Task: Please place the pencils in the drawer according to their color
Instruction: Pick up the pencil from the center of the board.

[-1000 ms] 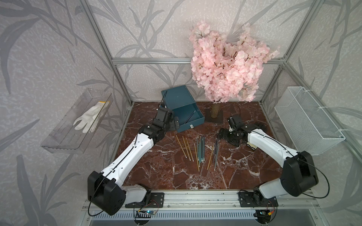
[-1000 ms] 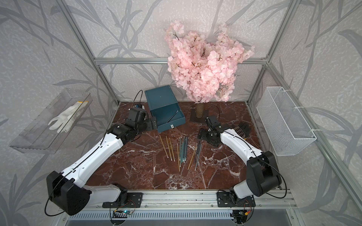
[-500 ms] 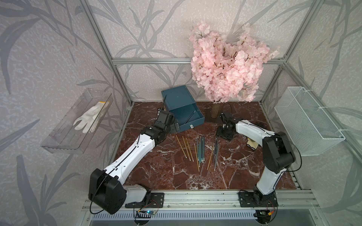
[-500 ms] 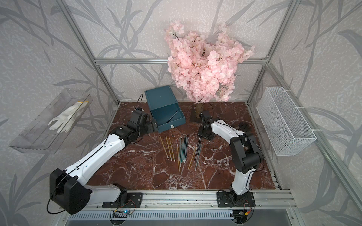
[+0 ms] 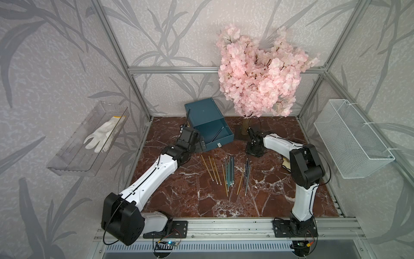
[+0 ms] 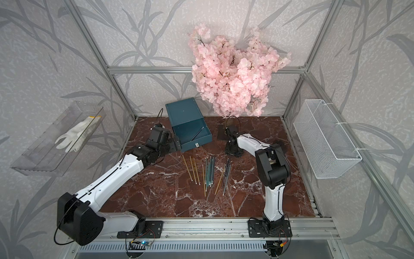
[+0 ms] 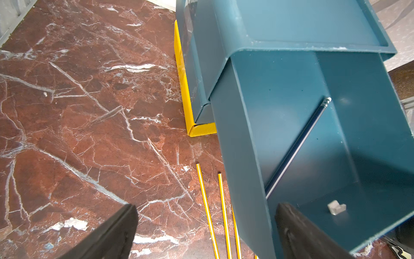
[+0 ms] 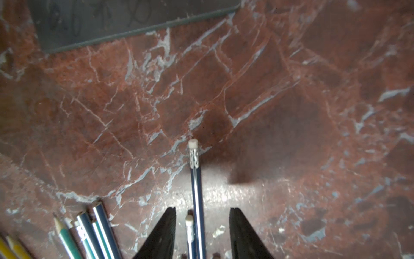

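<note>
Soft, even light is filling both top views.
Their edges are bowing; the right wrist view is showing dim and blurred, shadow and glare falling on the desk; the drawer is catching a pale sheen.

Overhead pair; wrist cameras near pencils

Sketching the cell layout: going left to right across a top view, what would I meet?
In a top view: white glove on the clear shelf → teal drawer chest → right gripper → white wire basket.
</note>
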{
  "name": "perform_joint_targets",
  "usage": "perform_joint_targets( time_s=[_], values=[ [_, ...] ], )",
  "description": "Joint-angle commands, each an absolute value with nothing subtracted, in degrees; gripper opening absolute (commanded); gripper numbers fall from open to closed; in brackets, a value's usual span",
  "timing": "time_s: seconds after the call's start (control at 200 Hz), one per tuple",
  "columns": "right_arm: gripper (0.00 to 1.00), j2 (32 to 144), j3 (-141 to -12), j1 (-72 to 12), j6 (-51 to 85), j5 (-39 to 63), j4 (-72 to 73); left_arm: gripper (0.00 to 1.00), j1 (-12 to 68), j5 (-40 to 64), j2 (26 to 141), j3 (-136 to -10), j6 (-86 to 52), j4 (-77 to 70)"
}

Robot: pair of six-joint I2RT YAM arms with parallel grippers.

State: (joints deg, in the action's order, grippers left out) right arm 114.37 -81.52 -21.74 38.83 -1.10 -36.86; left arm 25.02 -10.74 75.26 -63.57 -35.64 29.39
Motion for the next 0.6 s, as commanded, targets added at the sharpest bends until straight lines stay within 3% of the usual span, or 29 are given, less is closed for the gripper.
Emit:
perform_joint_targets(
  time_s=[0.0,0.45,0.6],
  values=[
    [0.42,116.5,-84.4,-21.7,36.9,-3.1,-39.2,1.0,25.0,-10.2,75.7,-62.7,-35.8,29.1],
    [0.41,122.6,-90.5,-21.7,34.4,-4.3,-41.6,1.0,24.9,-10.3,76.2,-62.6,-35.2,29.1],
    [0.36,123.7,-90.6,-21.6,34.1,-4.0,-41.7,1.0,24.9,-10.3,76.1,-62.2,-35.4,29.0]
  ],
)
